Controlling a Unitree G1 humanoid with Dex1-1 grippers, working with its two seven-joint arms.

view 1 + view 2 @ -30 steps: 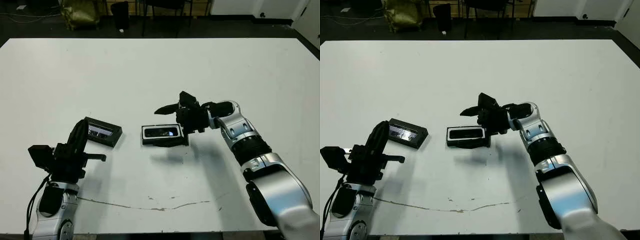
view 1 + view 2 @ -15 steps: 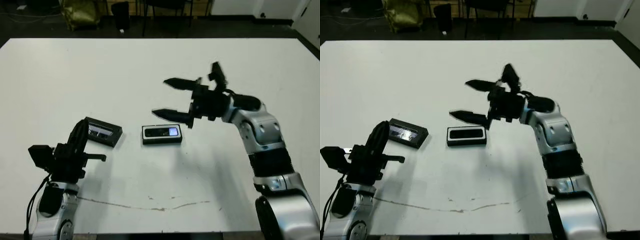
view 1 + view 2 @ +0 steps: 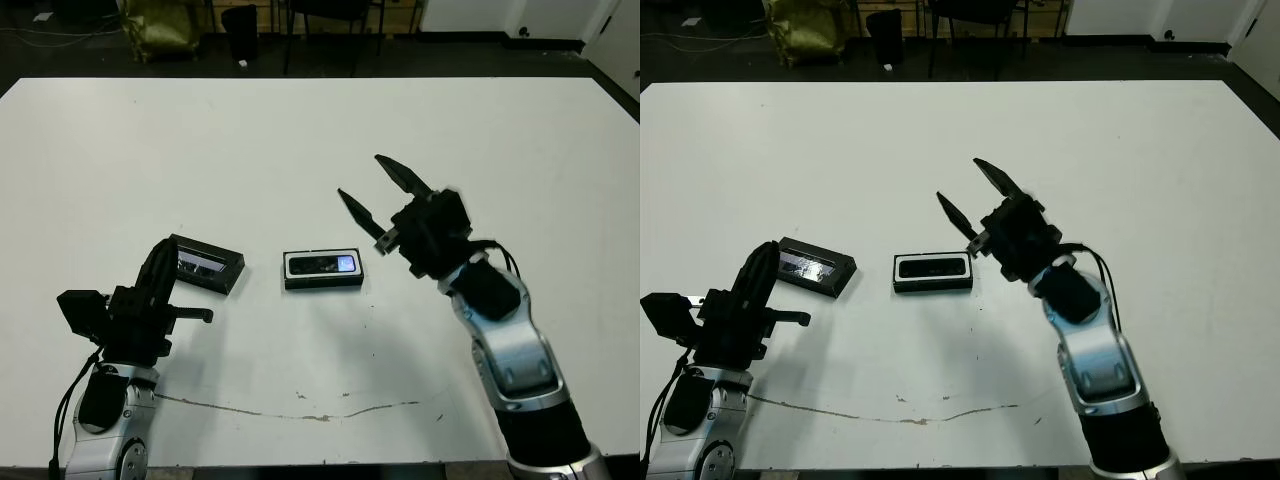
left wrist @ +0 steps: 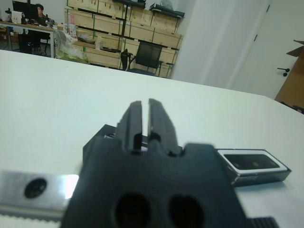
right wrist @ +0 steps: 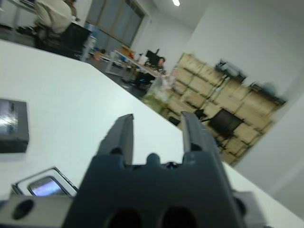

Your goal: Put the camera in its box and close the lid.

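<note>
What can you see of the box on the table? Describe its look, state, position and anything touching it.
The box is a small shallow rectangular tray with black outer walls and a white inner rim. It lies flat and open near the middle of the white table, its long side running left to right. The dark camera rests inside it. Its lid lies apart, on its left. Neither gripper touches it.

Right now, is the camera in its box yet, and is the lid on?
Done: the camera lies inside the box. In hand: nothing; the right gripper is open and raised beside the box, and the left gripper is shut near the lid. Left: the lid lies on the table apart from the box, so closing is not yet done.
</note>
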